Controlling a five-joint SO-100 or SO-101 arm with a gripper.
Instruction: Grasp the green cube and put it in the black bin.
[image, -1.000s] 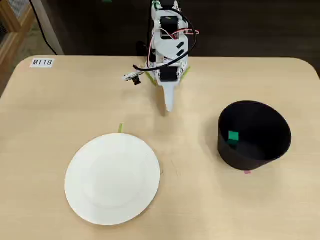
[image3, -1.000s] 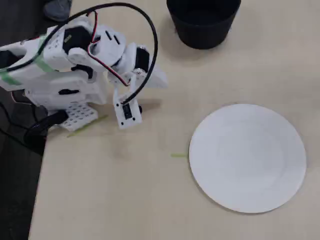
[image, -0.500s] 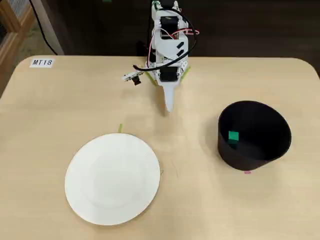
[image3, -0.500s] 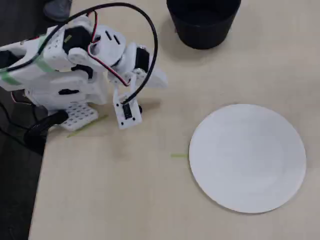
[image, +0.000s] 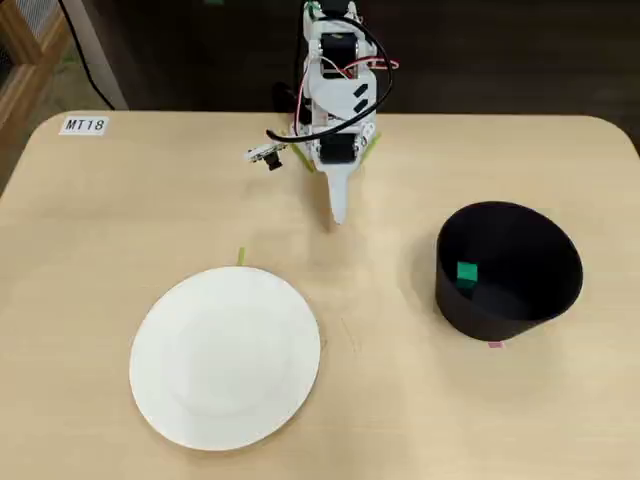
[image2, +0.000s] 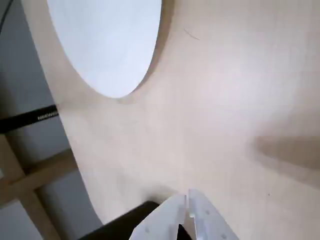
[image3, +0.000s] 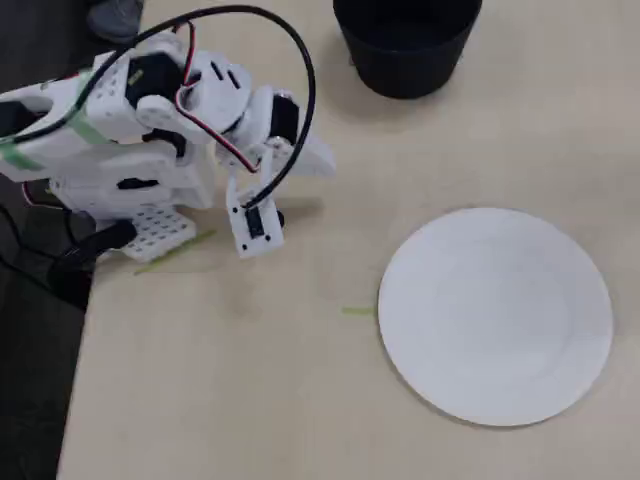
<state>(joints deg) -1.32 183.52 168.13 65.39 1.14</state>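
Observation:
The green cube (image: 466, 273) lies inside the black bin (image: 520, 300), against its left inner wall, in a fixed view. In another fixed view the black bin (image3: 405, 50) stands at the top edge and its inside is hidden. My gripper (image: 337, 212) is shut and empty, folded back near the arm's base, well to the left of the bin. The wrist view shows my gripper (image2: 188, 202) with its white fingertips pressed together over bare table.
A white plate (image: 226, 358) lies at the front left of the table, also seen as the white plate (image3: 495, 314) and the plate (image2: 110, 40). A thin green tape strip (image: 241, 256) sits just beyond the plate. The white arm base (image3: 110, 150) stands at the table's edge.

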